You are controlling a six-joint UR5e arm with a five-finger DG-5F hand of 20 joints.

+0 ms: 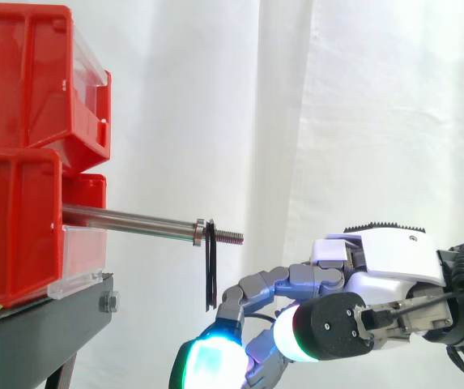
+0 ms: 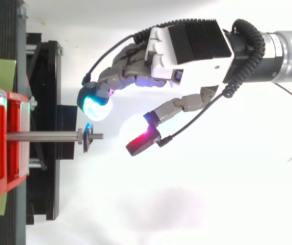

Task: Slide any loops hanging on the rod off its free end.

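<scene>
The hand (image 1: 377, 263) is reaching in from the right, low and with one pad already past the rod's tip, its fingers loosely bent and spread wide from the thumb (image 2: 141, 142), gripping nothing. In the side view one of its glowing pads (image 1: 215, 361) is hanging just under the loop's lower end, and the bottom edge is cutting it off; the pads' glare is blurring their outlines. Whether a pad is touching the loop is hard to make out there; from above, the cyan pad is sitting beside the rod, apart from it. The loop (image 1: 211, 271), thin and black, is hanging on the rod (image 1: 126, 218) just past the nut (image 1: 200, 231), on the threaded stretch near the free end. From above it is showing only as a small dark sliver (image 2: 86, 140) across the rod. The rod's inner end is disappearing among the red bins (image 1: 21, 97), which are sitting on the black stand (image 1: 45, 324) and running off the left edge. Behind everything the white curtain (image 1: 337, 97) is hanging.
</scene>
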